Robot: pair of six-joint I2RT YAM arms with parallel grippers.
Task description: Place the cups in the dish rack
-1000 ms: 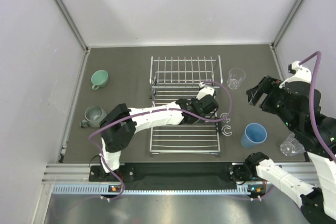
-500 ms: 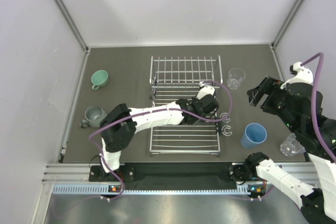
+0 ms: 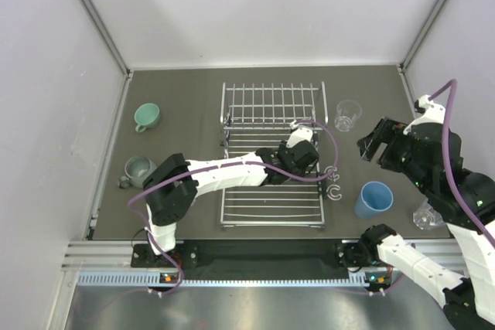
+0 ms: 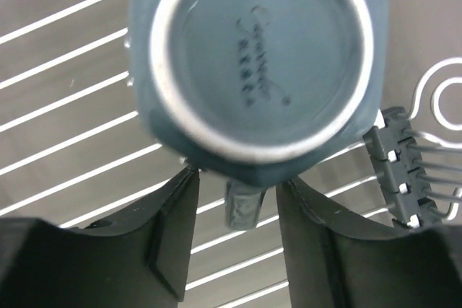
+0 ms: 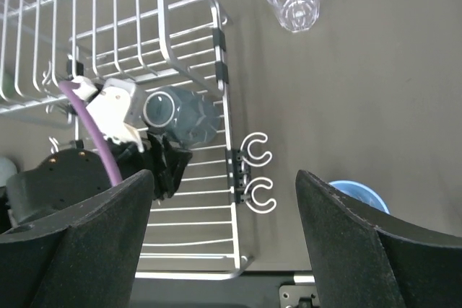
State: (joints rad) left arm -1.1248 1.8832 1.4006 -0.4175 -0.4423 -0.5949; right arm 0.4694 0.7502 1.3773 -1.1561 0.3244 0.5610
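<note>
Upturned grey-blue ceramic mug (image 4: 253,63), pale-ringed stamped base, on silver wire rack (image 4: 72,99); left gripper (image 4: 237,187) jaws parted astride its handle (image 4: 242,213); right gripper (image 5: 224,178) jaws wide.

1. Table (image 3: 193,106): dark grey, matte top.
2. Centre: dish rack (image 3: 271,103).
3. Left: mint-green mug (image 3: 146,117) far, grey mug (image 3: 138,168) nearer.
4. Right: clear tumbler (image 3: 347,114) far; light-blue tumbler (image 3: 374,199) near; second clear tumbler (image 3: 424,216) at the right edge, partly hidden.
5. White clips (image 3: 334,191) just beside the rack's right side.

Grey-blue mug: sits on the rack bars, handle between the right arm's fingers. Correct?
No. The fingers flanking the handle are the left arm's, as the left wrist view shows; the grey-blue mug does sit on the dish rack bars. In the top external view the right gripper hangs off to the rack's right.
</note>
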